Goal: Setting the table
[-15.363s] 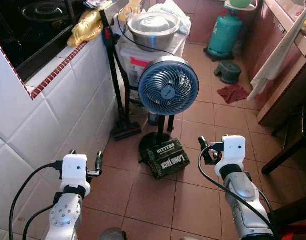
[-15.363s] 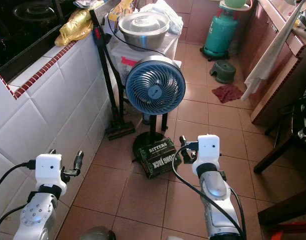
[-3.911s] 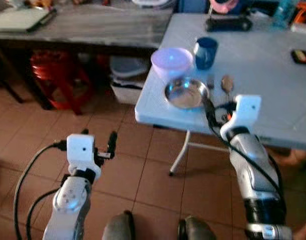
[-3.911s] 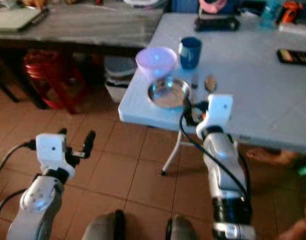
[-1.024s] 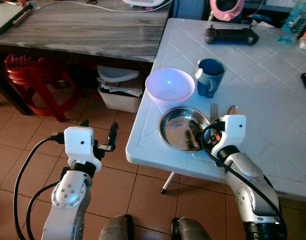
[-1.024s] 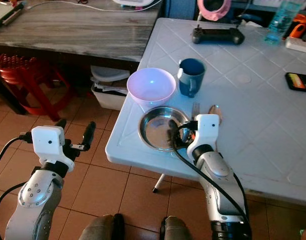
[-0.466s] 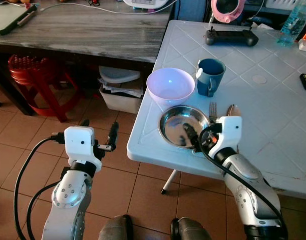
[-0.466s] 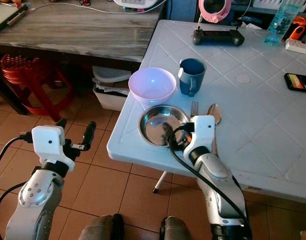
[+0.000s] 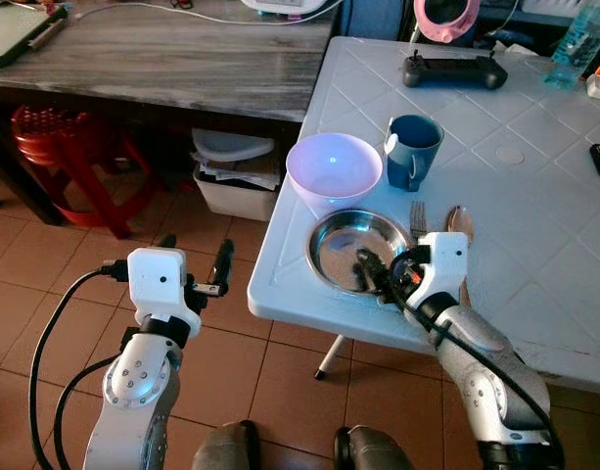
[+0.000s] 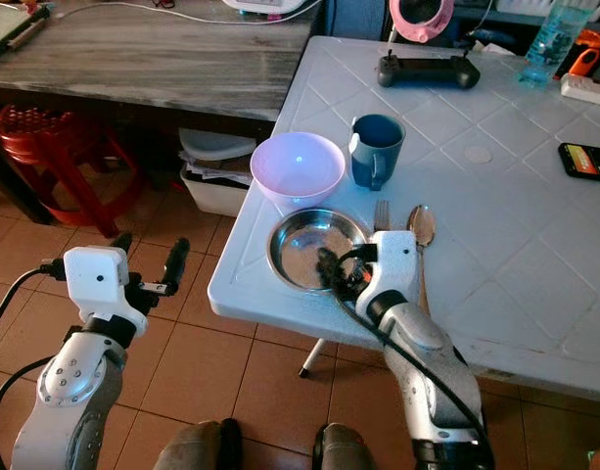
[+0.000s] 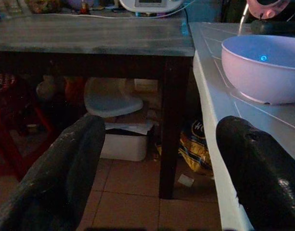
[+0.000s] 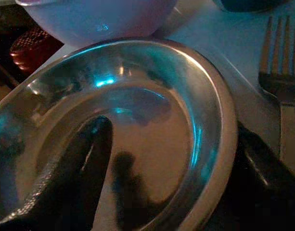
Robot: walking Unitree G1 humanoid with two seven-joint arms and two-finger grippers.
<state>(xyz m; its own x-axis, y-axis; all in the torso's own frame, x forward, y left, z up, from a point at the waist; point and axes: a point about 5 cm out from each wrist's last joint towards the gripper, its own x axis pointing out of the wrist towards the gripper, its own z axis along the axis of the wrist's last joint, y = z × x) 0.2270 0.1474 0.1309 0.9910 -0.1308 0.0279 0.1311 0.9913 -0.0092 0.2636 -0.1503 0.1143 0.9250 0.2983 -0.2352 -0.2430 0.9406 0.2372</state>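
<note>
Straddling the near rim of the steel dish (image 9: 358, 257), the right gripper (image 9: 376, 279) has one finger inside the basin and one outside, spread but not yet clamped. The dish sits at the table (image 9: 534, 225) corner, before the bowl (image 9: 334, 171), beside the fork (image 9: 418, 217). Likely light, rigid and slick, it is best pinched firmly at the rim. The left gripper (image 9: 194, 262) hangs open, idle.

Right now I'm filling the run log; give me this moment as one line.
task: setting table | right gripper: open, straddling plate rim | left gripper: open, idle off table | bowl, mug behind plate
</note>
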